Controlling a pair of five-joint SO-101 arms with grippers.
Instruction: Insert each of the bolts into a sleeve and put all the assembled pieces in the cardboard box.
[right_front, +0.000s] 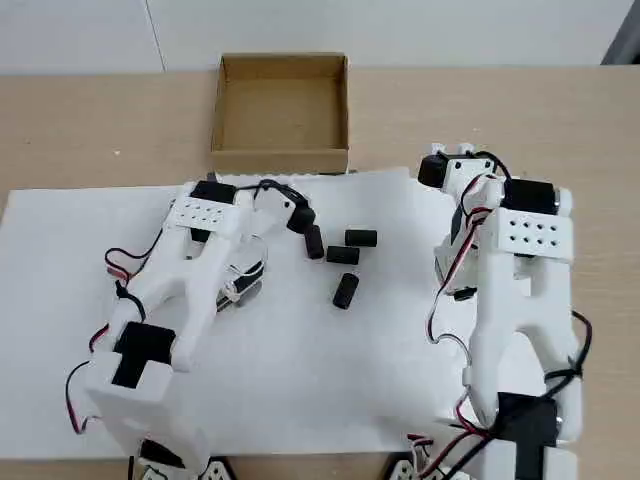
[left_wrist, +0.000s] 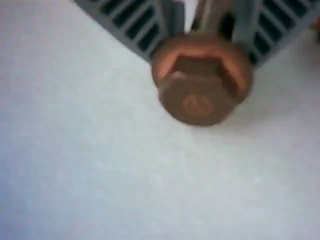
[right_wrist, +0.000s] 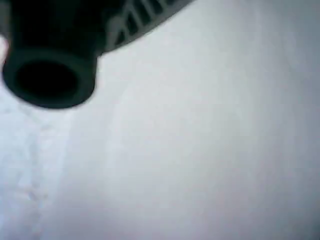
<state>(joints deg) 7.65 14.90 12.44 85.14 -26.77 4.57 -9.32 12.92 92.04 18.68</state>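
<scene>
My left gripper (left_wrist: 199, 27) is shut on a brown bolt (left_wrist: 200, 82), whose hex head faces the wrist camera just above the white sheet (left_wrist: 100, 175). In the right wrist view, my right gripper (right_wrist: 55, 22) is shut on a black sleeve (right_wrist: 50, 75), and the sleeve's open end shows. From above, the left gripper (right_front: 243, 282) hangs under its arm at the centre left. The right gripper (right_front: 452, 268) hangs at the right of the sheet. Several black sleeves (right_front: 344, 256) lie loose between the arms. The cardboard box (right_front: 228, 110) stands open at the back centre.
The white sheet (right_front: 300, 380) covers most of the wooden table (right_front: 90, 120). The box sits just beyond the sheet's far edge. Cables run along both arms. Bare sheet lies in front of the loose sleeves and at the far left.
</scene>
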